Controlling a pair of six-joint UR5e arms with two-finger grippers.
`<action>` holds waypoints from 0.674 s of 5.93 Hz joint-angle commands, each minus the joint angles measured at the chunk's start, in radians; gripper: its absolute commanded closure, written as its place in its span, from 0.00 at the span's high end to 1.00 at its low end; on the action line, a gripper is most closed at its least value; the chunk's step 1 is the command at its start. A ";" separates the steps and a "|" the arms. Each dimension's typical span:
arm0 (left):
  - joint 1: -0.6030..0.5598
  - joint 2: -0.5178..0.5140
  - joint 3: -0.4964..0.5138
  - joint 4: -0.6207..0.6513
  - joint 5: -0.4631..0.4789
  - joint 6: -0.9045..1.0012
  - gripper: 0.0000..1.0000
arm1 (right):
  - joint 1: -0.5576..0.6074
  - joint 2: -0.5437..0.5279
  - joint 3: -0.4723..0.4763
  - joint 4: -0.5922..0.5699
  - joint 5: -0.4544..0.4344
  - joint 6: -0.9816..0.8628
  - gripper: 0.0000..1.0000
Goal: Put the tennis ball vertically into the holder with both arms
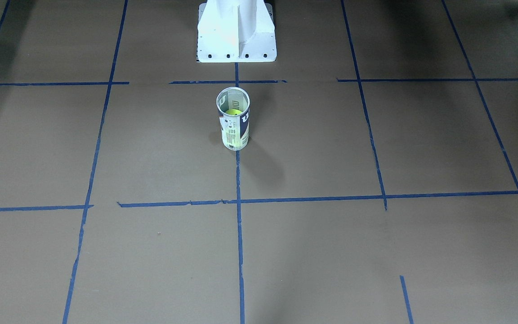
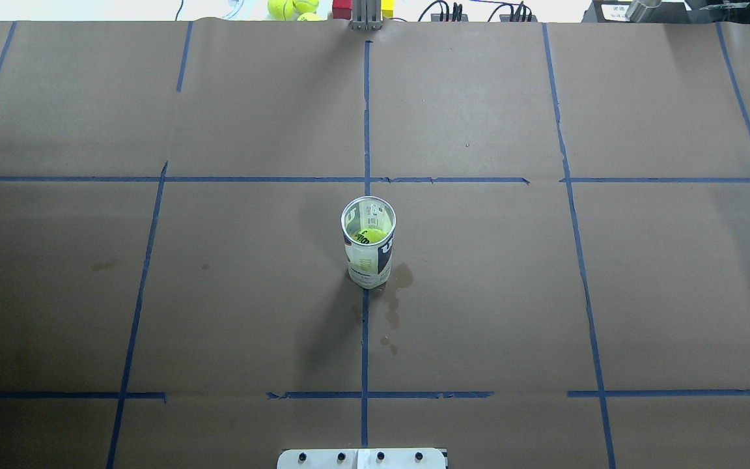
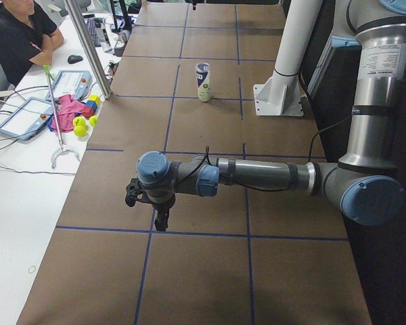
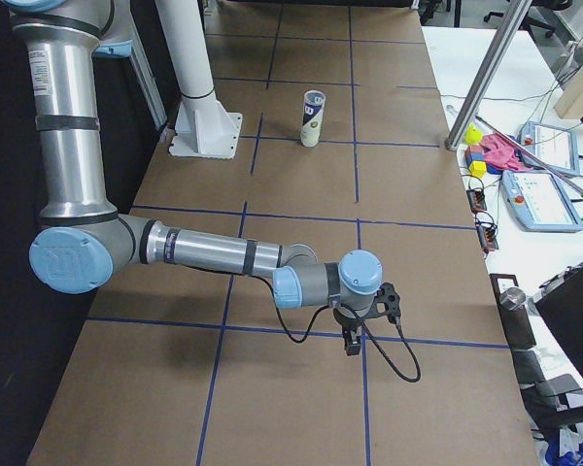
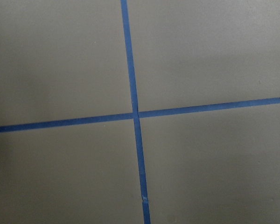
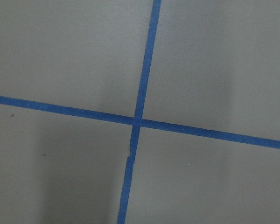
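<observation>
The fuzzy yellow-green tennis ball (image 2: 370, 236) lies inside the upright clear plastic can (image 2: 368, 264), navy-and-white labelled, at the overhead view's centre. For the black left gripper (image 3: 161, 225) and right gripper (image 4: 351, 347), I cannot tell if they are open or closed.

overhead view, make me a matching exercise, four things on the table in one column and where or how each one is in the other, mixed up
Things:
1. tennis ball
2. holder
3. stain
4. robot base

Place or state:
a. white, at the view's bottom edge
b. upright on the centre tape line
c. inside the holder
d. dark patch on the brown paper, right beside the holder

Pairs: 1-c, 2-b, 3-d, 4-a
</observation>
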 commanded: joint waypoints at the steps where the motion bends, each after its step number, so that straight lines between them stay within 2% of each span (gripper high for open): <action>1: -0.003 0.019 -0.042 0.040 -0.001 0.000 1.00 | 0.022 0.044 0.007 -0.071 0.008 0.000 1.00; 2: -0.005 0.025 -0.073 0.055 -0.001 0.001 1.00 | 0.039 0.060 0.065 -0.158 0.010 -0.011 1.00; 3: -0.003 0.049 -0.099 0.057 -0.001 0.008 1.00 | 0.039 0.060 0.173 -0.291 0.011 -0.014 1.00; 4: 0.000 0.048 -0.096 0.061 -0.001 0.011 1.00 | 0.057 0.059 0.250 -0.438 -0.019 -0.091 1.00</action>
